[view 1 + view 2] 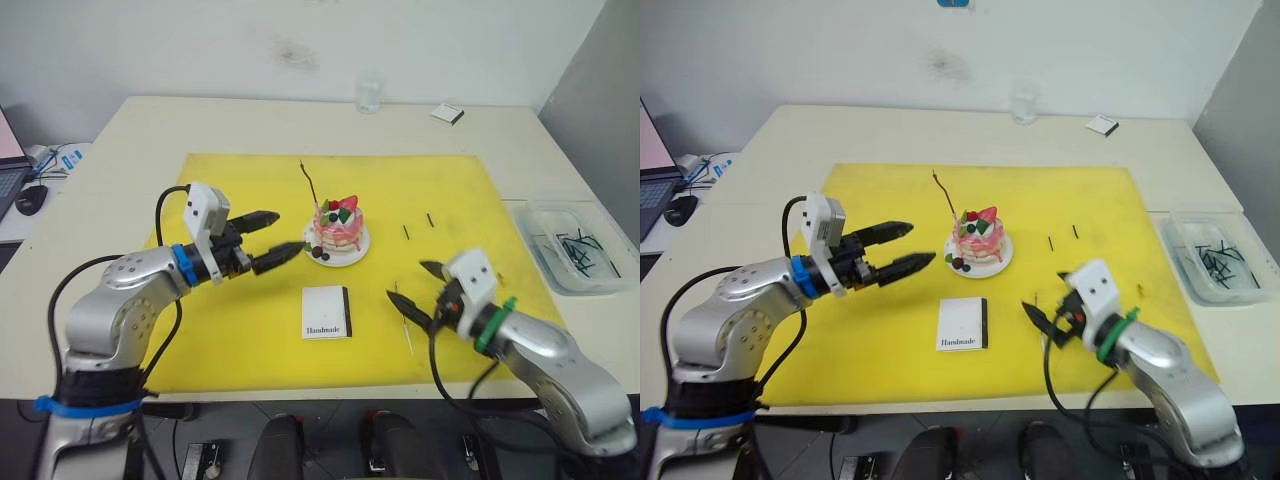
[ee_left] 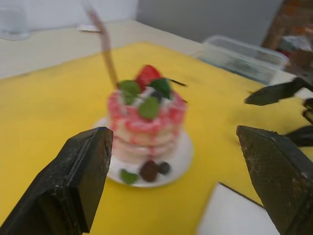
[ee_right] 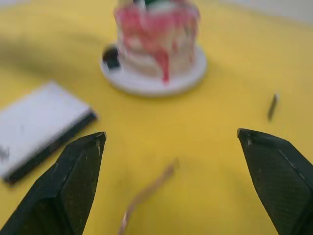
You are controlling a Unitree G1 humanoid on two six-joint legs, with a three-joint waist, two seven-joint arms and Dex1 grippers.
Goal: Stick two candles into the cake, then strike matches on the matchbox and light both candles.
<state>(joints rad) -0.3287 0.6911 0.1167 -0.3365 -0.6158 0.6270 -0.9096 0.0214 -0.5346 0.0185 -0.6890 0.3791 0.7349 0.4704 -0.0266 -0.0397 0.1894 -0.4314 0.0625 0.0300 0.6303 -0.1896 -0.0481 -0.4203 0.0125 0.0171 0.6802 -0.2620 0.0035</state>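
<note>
The pink cake (image 1: 338, 226) sits on its white plate (image 1: 359, 249) at the middle of the yellow mat (image 1: 230, 340). One candle (image 1: 309, 185) stands stuck in the cake's left side, leaning left. The other candle (image 1: 403, 319) lies flat on the mat, right of the matchbox (image 1: 327, 311). Two matches (image 1: 406, 231) lie right of the cake. My left gripper (image 1: 290, 232) is open, its tips just left of the plate, holding nothing. My right gripper (image 1: 405, 279) is open and empty, hovering over the lying candle (image 3: 146, 193). The wrist views show the cake (image 2: 146, 117) and the matchbox (image 3: 44, 127).
A clear plastic tray (image 1: 575, 245) with dark sticks stands at the table's right edge. A small white-and-dark box (image 1: 447, 114) and a glass (image 1: 368, 95) are at the back. A laptop and mouse (image 1: 30, 198) sit at far left.
</note>
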